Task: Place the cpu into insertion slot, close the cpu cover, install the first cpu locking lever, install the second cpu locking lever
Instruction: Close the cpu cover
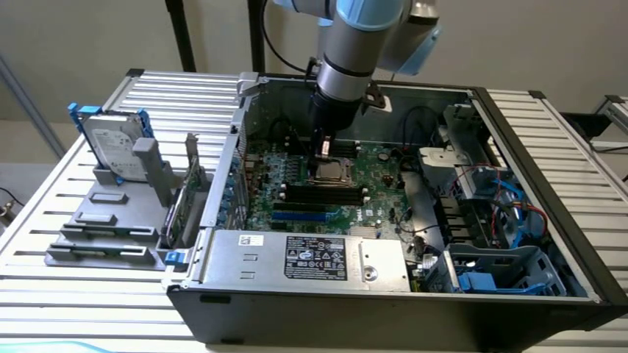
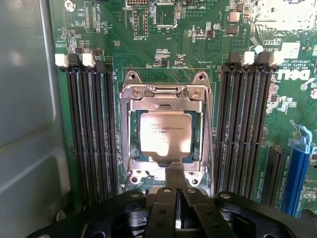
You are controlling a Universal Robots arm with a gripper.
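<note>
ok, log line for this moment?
cpu: seated | cpu cover: down around cpu | claw: shut, tips at cover edge

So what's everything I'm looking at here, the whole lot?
table: one, silvery and slatted, under everything
computer case: one, black, lying open on the table
motherboard: one, green, inside the case
cpu: one, silver-beige, middle of the motherboard
cpu cover: one, silvery, framing the cpu
memory slots: two banks, black, either side of the cpu
power supply: one, silver-grey, labelled, at the case's near edge
grey fixture: one, on the table, the exterior view's left
hard drive: one, silver in a blue frame, standing on the grey fixture
robot arm: one, silver and light blue, reaching down into the case
gripper: one, black, shut, close to the cpu cover's edge
</note>
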